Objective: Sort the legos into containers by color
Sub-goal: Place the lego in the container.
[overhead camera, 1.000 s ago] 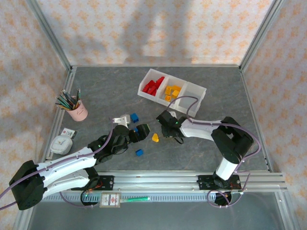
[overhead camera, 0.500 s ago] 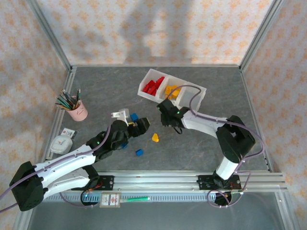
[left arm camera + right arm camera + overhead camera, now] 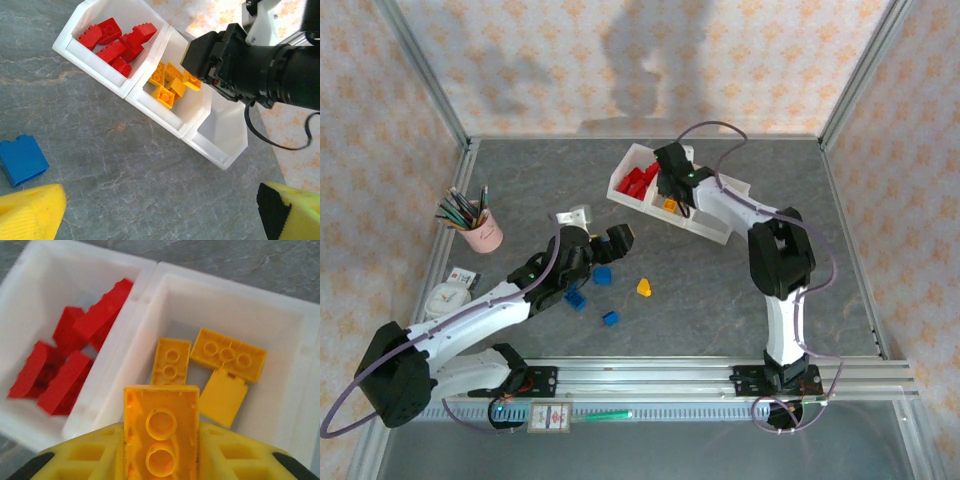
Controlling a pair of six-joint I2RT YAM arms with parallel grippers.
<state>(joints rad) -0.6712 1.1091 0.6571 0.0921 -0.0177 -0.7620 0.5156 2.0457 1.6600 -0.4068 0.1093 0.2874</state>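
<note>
Logging the sort as well under way, not finished. Counting several red bricks (image 3: 116, 41) in the end compartment of the white three-compartment tray (image 3: 69, 44). Counting at least three yellow-orange bricks (image 3: 227, 354) lying in the middle compartment. Finding the third compartment (image 3: 220, 127) bare, presumably awaiting blue. Noting the right tool (image 3: 672, 186) hovering over the middle compartment, pinching narrowly on one more yellow-orange brick (image 3: 161, 432), studs down and, judging by position, close to release. Listing as left to do: at least four blue bricks (image 3: 577, 298) and one yellow wedge (image 3: 644, 287), lying loose on the tabletop (image 3: 770, 290) near the left tool (image 3: 607, 248), gaping wide and carrying nothing. Crediting the right wrist view with the grip and the sorted yellow pieces, partly masked by the right arm from above. Crediting the left wrist view with the bare third compartment. Crediting the top view with the loose-piece count.
</note>
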